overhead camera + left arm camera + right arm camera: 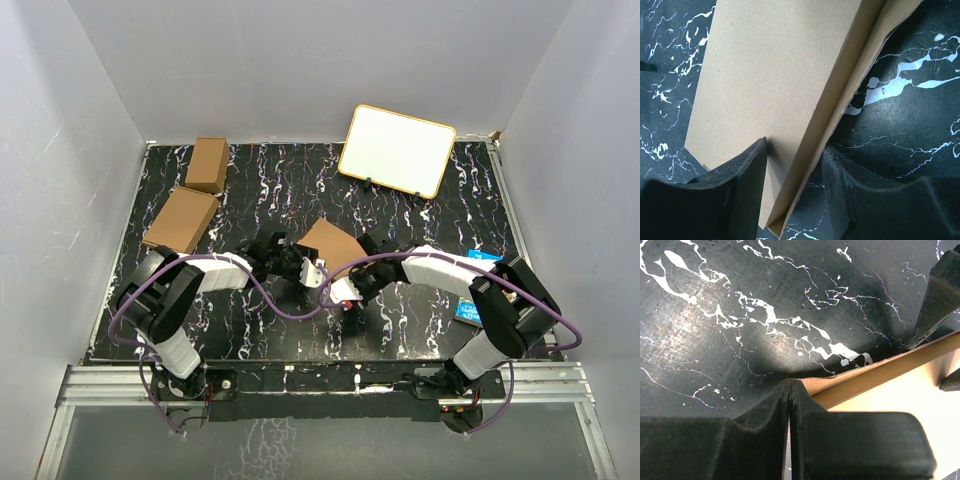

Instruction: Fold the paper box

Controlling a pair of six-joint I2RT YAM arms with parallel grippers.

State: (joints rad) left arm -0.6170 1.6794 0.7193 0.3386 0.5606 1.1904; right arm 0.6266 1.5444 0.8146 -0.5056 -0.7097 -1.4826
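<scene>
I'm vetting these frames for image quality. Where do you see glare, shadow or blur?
Top view: sharp and evenly lit, whiteboard almost blown white. Left wrist view: box crisp, left fingers near the lens dark, slightly soft. Right wrist view: glare on the table upper left, a shadow band ahead of the right fingers, box washed pale at lower right.
</scene>
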